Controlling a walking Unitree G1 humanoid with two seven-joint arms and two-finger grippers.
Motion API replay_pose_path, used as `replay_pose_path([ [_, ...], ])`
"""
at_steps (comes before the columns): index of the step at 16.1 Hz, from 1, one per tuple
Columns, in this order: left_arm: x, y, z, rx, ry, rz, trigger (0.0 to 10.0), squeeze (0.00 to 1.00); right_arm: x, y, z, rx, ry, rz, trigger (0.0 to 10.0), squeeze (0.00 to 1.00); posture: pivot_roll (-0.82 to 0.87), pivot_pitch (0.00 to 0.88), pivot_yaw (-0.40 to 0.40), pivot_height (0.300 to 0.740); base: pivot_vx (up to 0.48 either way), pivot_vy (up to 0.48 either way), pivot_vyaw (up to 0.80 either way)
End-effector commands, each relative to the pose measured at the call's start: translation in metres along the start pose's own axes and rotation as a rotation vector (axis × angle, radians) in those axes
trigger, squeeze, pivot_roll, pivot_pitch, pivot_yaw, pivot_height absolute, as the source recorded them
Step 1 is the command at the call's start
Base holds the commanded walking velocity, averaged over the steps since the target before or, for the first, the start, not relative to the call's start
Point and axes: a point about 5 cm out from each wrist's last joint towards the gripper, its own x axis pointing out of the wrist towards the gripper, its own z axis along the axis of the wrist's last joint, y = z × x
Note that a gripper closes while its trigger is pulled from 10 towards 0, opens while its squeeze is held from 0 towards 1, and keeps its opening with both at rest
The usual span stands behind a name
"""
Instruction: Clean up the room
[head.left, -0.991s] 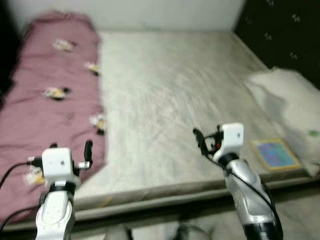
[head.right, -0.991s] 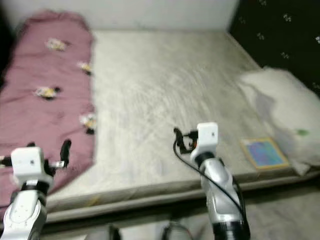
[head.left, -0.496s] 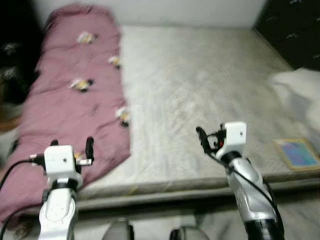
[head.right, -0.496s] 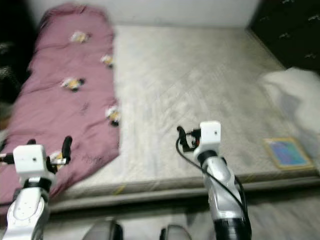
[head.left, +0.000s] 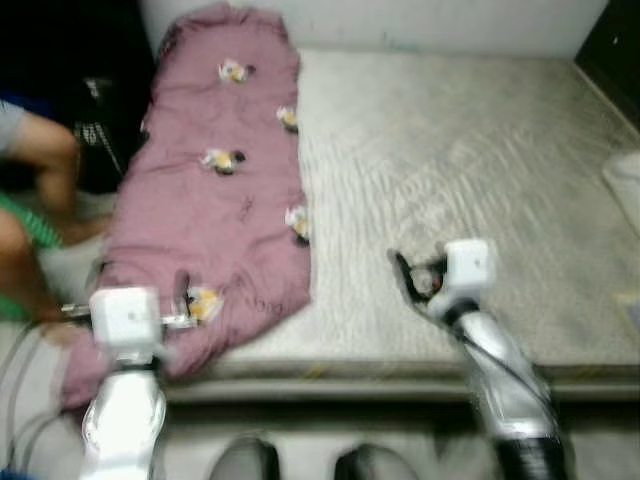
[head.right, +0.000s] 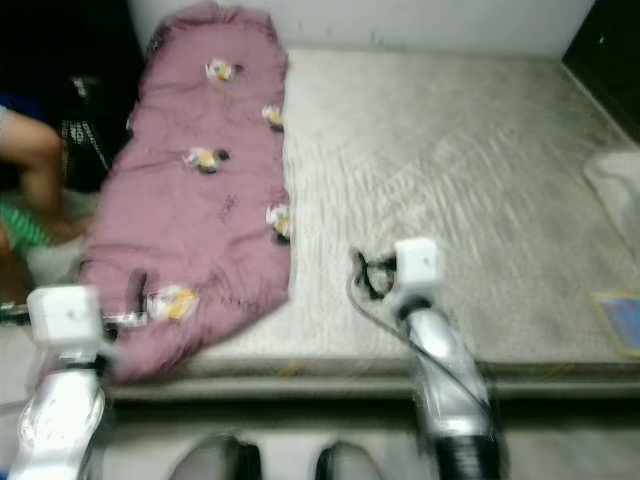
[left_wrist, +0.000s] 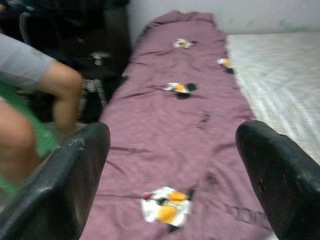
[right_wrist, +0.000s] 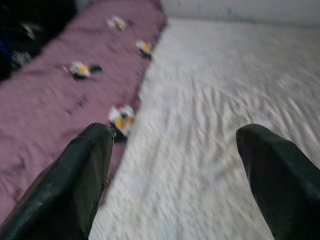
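Observation:
A mauve blanket (head.left: 230, 200) printed with small cartoon figures lies along the left side of a bare grey mattress (head.left: 470, 160). Its near end hangs over the bed's front corner. My left gripper (head.left: 140, 288) hovers open in front of that corner, with the blanket (left_wrist: 180, 125) showing between its fingers (left_wrist: 75, 170). My right gripper (head.left: 415, 278) is open above the mattress near the front edge, just right of the blanket's edge (right_wrist: 75, 95). Neither holds anything.
A person's bare legs with green clothing (head.left: 30, 190) are at the far left beside the bed. Dark bags (head.left: 100, 110) stand behind them. A white pillow (head.left: 625, 175) and a colourful book (head.right: 620, 320) lie at the mattress's right edge. My feet (head.left: 245, 462) stand before the bed frame.
The camera has swung left: the blanket sits nearer the middle, the person has come into view, and pillow and book slid to the right edge. Both arms keep their pose.

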Motion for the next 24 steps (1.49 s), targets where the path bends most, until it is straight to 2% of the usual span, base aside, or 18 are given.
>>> replay_pose_path([
  [1, 0.0006, 0.0064, 0.0024, 0.018, -0.005, 0.020, 10.0, 0.00, 0.0017, 0.0026, 0.0042, 0.006, -0.017, 0.005, 10.0, 0.00, -0.01, 0.092, -0.036, 0.740, 0.000, 0.480, 0.00],
  [5, 0.0004, 0.0053, 0.0019, 0.014, -0.003, 0.020, 10.0, 0.00, 0.0023, 0.0016, 0.0036, 0.005, -0.011, -0.002, 10.0, 0.00, -0.01, 0.091, -0.038, 0.740, 0.000, 0.480, 0.00],
  [8, 0.0008, 0.0043, 0.0022, 0.016, -0.008, 0.014, 10.0, 0.00, 0.0028, 0.0004, 0.0024, 0.010, -0.003, -0.007, 10.0, 0.00, -0.01, 0.089, -0.040, 0.740, 0.000, 0.467, -0.77],
  [21, 0.0014, 0.0049, 0.0033, 0.012, -0.009, 0.016, 10.0, 0.00, 0.0042, 0.0026, 0.0004, 0.010, 0.005, 0.005, 10.0, 0.00, -0.01, 0.082, -0.039, 0.740, 0.000, 0.000, 0.00],
  [24, 0.0022, 0.0031, 0.0034, 0.012, -0.011, 0.014, 10.0, 0.00, 0.0049, 0.0026, 0.0001, 0.009, 0.006, 0.008, 10.0, 0.00, -0.01, 0.080, -0.039, 0.714, 0.000, 0.000, 0.00],
])
